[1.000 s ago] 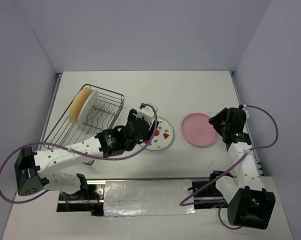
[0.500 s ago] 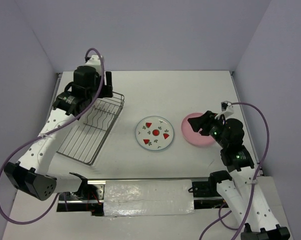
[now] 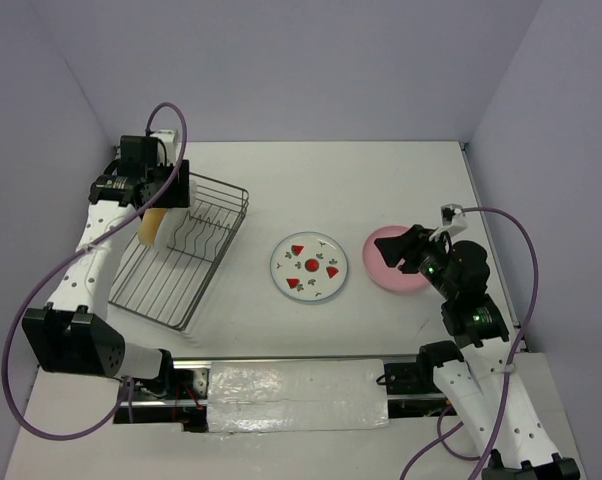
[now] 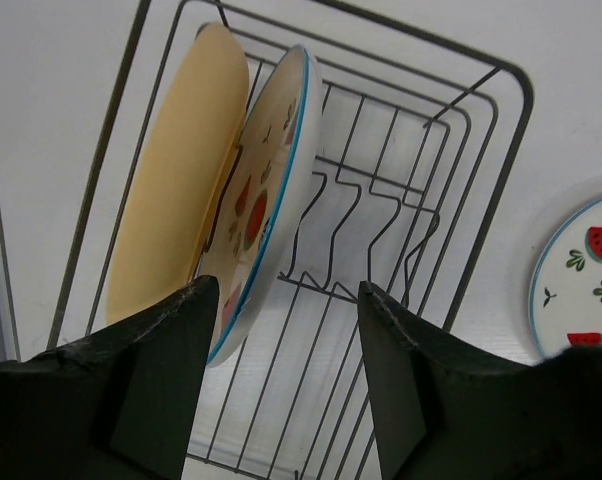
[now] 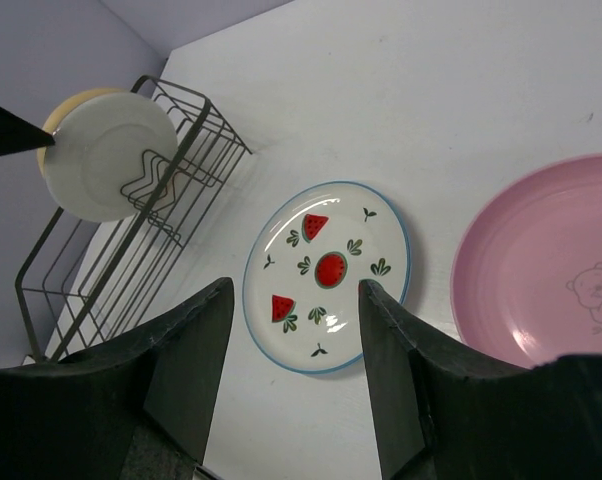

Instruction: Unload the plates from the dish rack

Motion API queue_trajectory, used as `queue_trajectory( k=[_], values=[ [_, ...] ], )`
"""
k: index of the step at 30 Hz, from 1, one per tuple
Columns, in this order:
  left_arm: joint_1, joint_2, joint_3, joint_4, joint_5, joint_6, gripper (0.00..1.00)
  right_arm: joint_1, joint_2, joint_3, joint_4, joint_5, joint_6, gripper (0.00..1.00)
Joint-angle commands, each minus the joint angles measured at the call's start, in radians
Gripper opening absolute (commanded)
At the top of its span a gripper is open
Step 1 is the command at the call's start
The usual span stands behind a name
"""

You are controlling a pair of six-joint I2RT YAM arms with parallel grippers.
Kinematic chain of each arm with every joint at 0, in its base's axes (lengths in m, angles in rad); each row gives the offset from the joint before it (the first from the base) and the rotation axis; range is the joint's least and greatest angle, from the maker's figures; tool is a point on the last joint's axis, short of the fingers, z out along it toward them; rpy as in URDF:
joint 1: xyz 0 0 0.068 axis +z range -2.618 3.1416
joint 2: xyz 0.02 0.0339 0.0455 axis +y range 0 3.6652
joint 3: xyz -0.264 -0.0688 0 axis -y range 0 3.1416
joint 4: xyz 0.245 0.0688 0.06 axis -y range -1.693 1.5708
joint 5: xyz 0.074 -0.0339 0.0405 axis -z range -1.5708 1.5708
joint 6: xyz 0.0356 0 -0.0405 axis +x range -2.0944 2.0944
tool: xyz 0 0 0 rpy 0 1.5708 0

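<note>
The dish rack (image 3: 173,282) sits at the left of the table. At its far end stand two plates on edge: a tan-yellow one (image 4: 171,190) and, against it, a white one with red fruit marks (image 4: 266,180). My left gripper (image 3: 161,200) hangs over them, open (image 4: 286,290), and the white plate's lower rim is just inside the left finger. Another fruit-marked plate (image 3: 309,267) lies flat mid-table, with a pink plate (image 3: 381,268) to its right. My right gripper (image 3: 406,248) hovers above the pink plate's left side, open (image 5: 296,290) and holding nothing.
Grey walls close the table in at the back and on both sides. From the right wrist view, the rack (image 5: 141,260) has its raised wire sides and its near slots bare. Both arm bases and their cables sit along the near edge.
My left arm has swung from the fruit plate at mid-table back to the rack's far end, over the standing plates, its jaws narrowing a little. The right arm shifted early on, then held.
</note>
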Motion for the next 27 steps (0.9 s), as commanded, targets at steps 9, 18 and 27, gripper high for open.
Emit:
queue_trajectory(
  k=[9, 18, 27],
  values=[
    [0.01, 0.057, -0.04, -0.017, -0.018, 0.031, 0.69, 0.006, -0.001, 0.016, 0.027, -0.016, -0.026, 0.61],
    [0.009, 0.108, -0.061, 0.012, -0.068, 0.028, 0.62, 0.004, -0.007, 0.016, 0.024, -0.019, -0.035, 0.61],
    [0.009, 0.149, -0.067, 0.029, -0.062, 0.019, 0.56, 0.006, -0.004, 0.021, 0.021, -0.033, -0.04, 0.61]
  ],
)
